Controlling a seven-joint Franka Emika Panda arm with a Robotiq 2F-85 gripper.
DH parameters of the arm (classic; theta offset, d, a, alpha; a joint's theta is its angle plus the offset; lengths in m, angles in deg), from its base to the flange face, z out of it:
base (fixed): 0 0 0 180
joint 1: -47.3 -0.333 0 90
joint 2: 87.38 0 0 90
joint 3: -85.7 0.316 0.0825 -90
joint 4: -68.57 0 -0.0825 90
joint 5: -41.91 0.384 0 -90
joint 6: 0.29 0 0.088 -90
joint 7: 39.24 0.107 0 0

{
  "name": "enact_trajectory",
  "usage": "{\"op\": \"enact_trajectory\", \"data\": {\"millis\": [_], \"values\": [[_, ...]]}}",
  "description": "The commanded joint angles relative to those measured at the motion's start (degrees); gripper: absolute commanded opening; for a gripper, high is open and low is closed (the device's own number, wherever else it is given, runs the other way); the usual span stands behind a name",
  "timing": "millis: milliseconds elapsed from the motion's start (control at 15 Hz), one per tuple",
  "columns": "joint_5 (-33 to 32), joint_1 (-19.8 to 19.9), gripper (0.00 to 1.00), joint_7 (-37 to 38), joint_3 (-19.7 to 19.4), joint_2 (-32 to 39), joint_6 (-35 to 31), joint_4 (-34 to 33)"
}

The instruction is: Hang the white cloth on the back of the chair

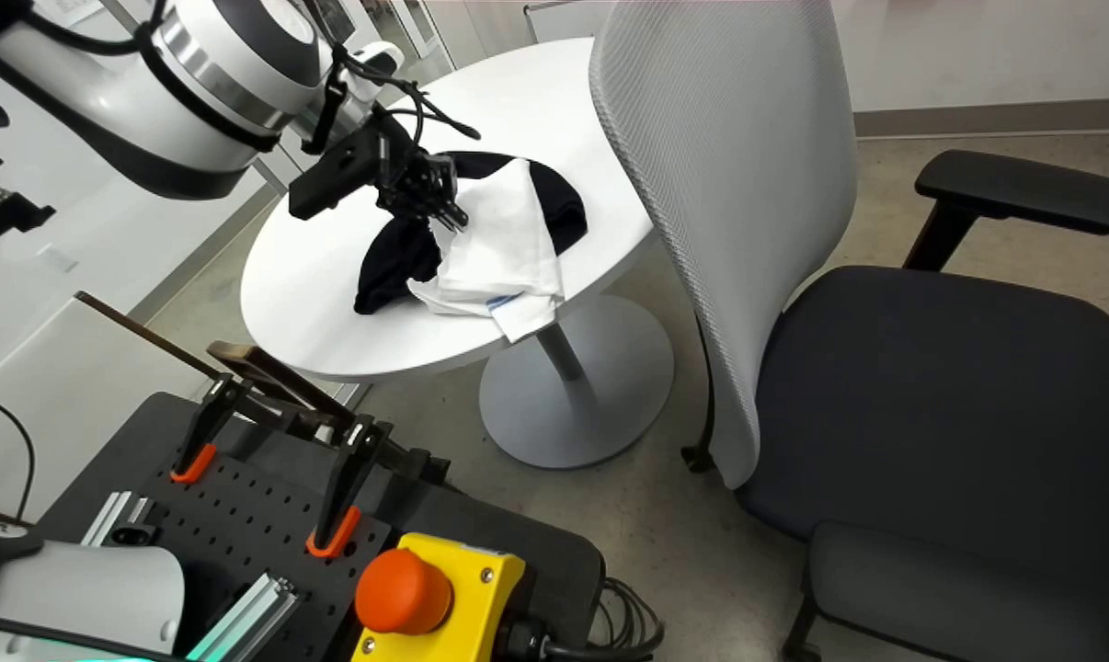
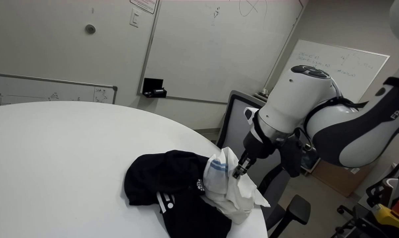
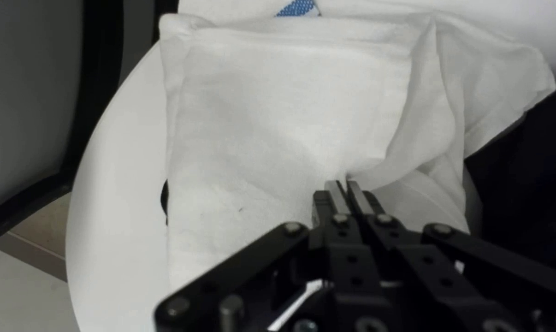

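Table (image 2: 70,165) lies under the gripper (image 3: 345,184), which is closed on cloth (image 1: 504,244); chair (image 1: 867,349) nearby, whiteboard (image 2: 219,56) beyond. Print (image 2: 200,185) on the garment (image 2: 183,198) alongside shows only in an exterior view.

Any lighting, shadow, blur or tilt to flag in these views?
The scene is tilted in both exterior views; in an exterior view a soft shadow borders the dark garment; in the wrist view the white cloth is pale with readable folds, while the chair back looks soft.
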Motion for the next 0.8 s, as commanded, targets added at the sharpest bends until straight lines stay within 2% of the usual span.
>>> {"op": "enact_trajectory", "data": {"millis": [0, 133, 400, 600, 667, 733], "values": [[-0.84, 3.51, 0.01, -2.27, 0.53, -7.92, -3.78, 6.35], [-1.07, 6.46, 0.01, -3.95, 1.23, -13.88, -6.12, 10.47], [-0.28, 16.15, 0.01, -8.39, 7.07, -26.73, -10.52, 18.9], [-0.04, 20.88, 0.01, -8.43, 10.58, -34.27, -14.27, 23.7], [8.56, 20.1, 0.01, -14.76, 11.38, -36.21, -15.5, 25.54], [0.37, 20.39, 0.01, -6.61, 10.46, -37.0, -16.24, 24.67]]}}
